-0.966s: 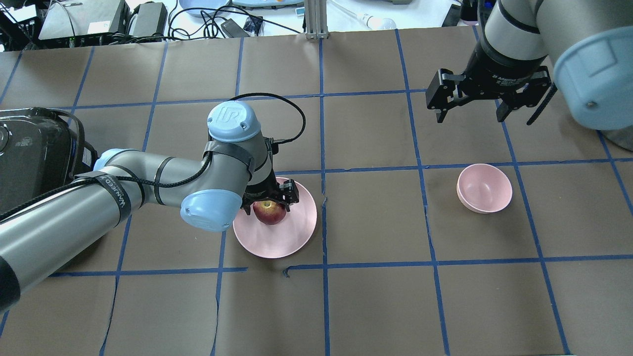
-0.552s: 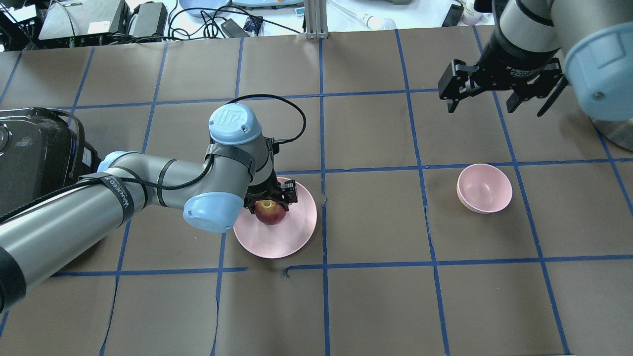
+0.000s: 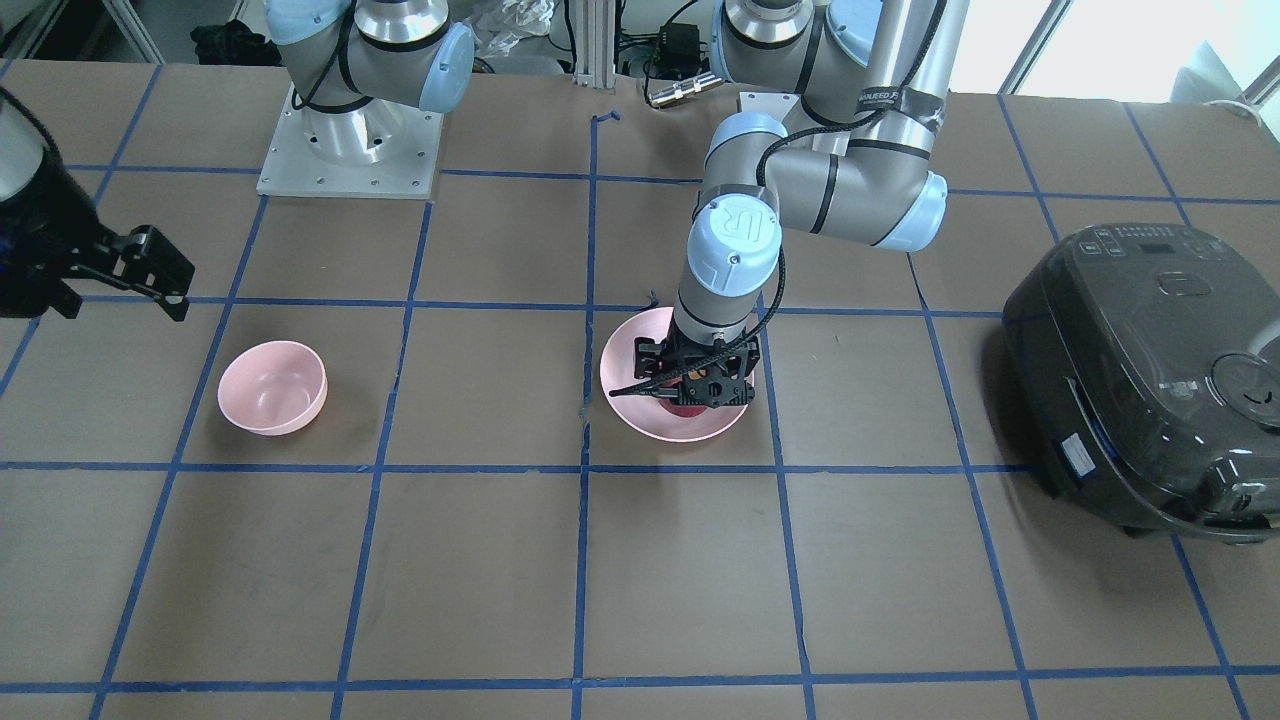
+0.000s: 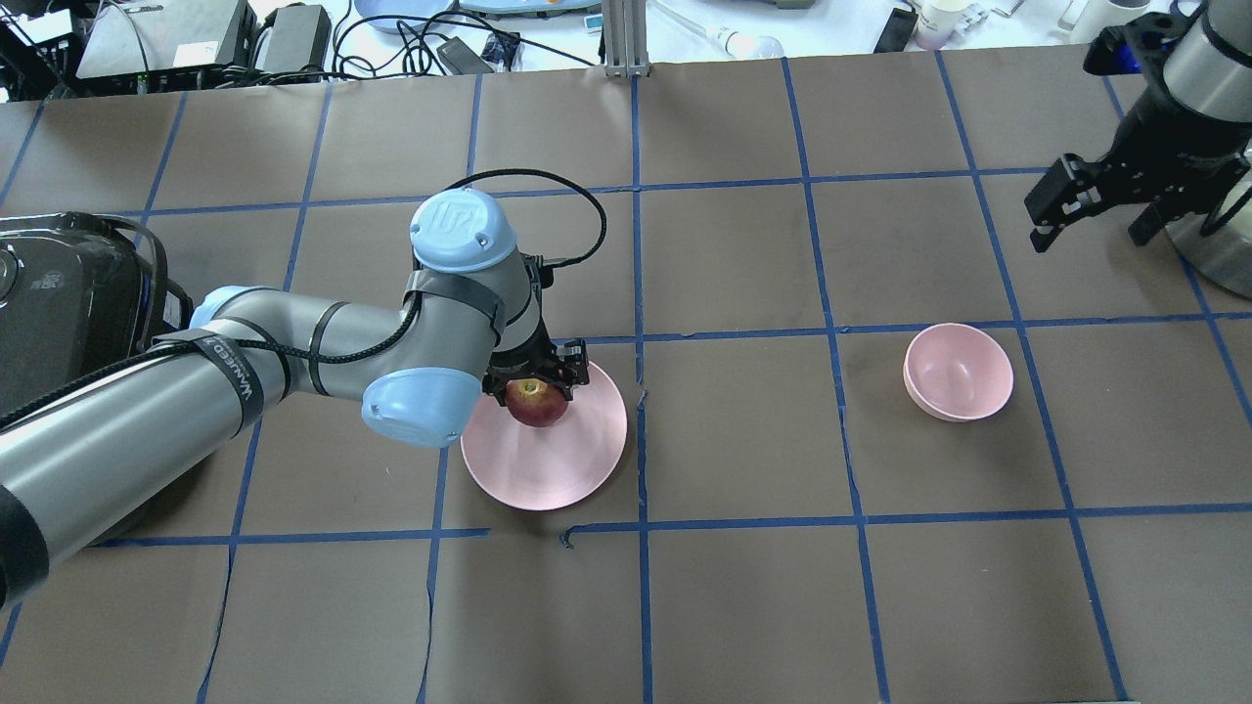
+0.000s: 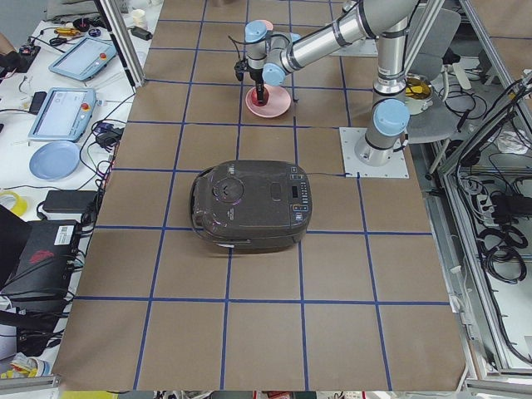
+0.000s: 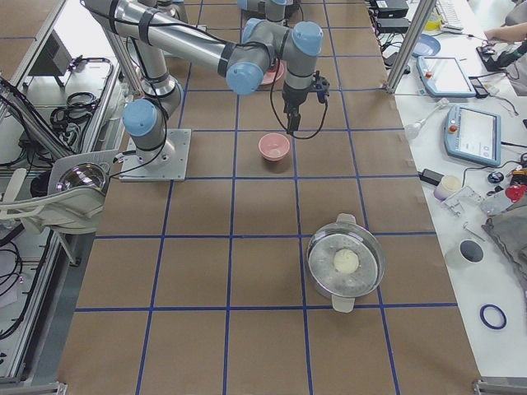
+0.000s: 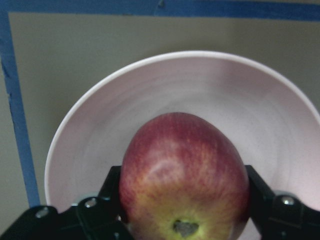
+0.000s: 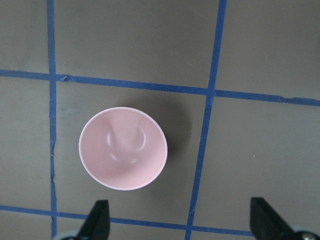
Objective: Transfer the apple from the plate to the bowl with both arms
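Note:
The red apple (image 4: 536, 403) is held between the fingers of my left gripper (image 4: 536, 387), on the far half of the pale pink plate (image 4: 548, 474). In the left wrist view the apple (image 7: 182, 170) fills the gap between the black fingers (image 7: 107, 192), with the plate (image 7: 200, 85) beneath it. From the front, the left gripper (image 3: 705, 385) hides most of the apple. The small pink bowl (image 4: 959, 376) stands empty on the right. My right gripper (image 4: 1091, 233) is open and empty, high beyond the bowl; its wrist view looks down on the bowl (image 8: 123, 147).
A black rice cooker (image 4: 59, 303) stands at the table's left end. A metal pot (image 6: 346, 263) stands at the right end, past the bowl. Cables and devices lie beyond the far edge. Blue tape lines grid the brown table.
My right gripper has swung away to the right, still open. My left gripper has moved the apple slightly toward the plate's far side, without lifting it.

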Robot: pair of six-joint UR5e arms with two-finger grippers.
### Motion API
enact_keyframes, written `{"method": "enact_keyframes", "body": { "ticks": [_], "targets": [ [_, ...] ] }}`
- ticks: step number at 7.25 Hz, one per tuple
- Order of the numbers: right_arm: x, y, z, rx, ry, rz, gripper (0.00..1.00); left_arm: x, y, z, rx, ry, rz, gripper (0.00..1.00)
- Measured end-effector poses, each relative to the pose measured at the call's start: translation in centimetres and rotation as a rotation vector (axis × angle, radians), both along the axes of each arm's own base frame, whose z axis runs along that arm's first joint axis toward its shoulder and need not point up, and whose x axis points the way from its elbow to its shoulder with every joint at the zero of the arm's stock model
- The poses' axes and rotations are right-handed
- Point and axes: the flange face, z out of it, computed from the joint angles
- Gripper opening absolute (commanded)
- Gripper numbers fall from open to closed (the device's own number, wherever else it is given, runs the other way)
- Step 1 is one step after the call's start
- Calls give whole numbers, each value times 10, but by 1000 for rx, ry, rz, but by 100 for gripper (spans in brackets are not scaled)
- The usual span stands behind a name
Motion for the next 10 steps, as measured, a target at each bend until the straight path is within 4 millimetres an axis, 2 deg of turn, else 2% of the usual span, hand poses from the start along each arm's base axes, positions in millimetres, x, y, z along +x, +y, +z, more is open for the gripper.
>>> {"method": "enact_keyframes", "body": {
  "ticks": [2, 4, 5, 6, 7, 8, 9, 10],
  "targets": [
    [-4, 5, -56, 12, -57, 58, 100, -7, -23, 34, -6, 3, 17, 14],
    [-2, 15, -104, 40, -83, 67, 100, -21, -42, 77, -3, 6, 43, 14],
    [-4, 14, -126, 53, -83, 67, 100, -35, -44, 102, 3, 3, 34, 14],
    [-7, 10, -147, 65, -81, 64, 94, -54, -37, 130, 13, -2, 21, 15],
    [-9, 8, -163, 82, -85, 59, 78, -71, -28, 153, 9, -3, 3, 17],
    [-10, 6, -177, 102, -94, 50, 54, -83, -20, 169, -5, 5, -12, 17],
    [-10, 5, -190, 123, -100, 33, 18, -90, -16, 177, -15, 14, -19, 17],
    [-10, 5, -196, 137, -102, 19, 0, -94, -15, 178, -18, 18, -22, 17]
  ]
}}
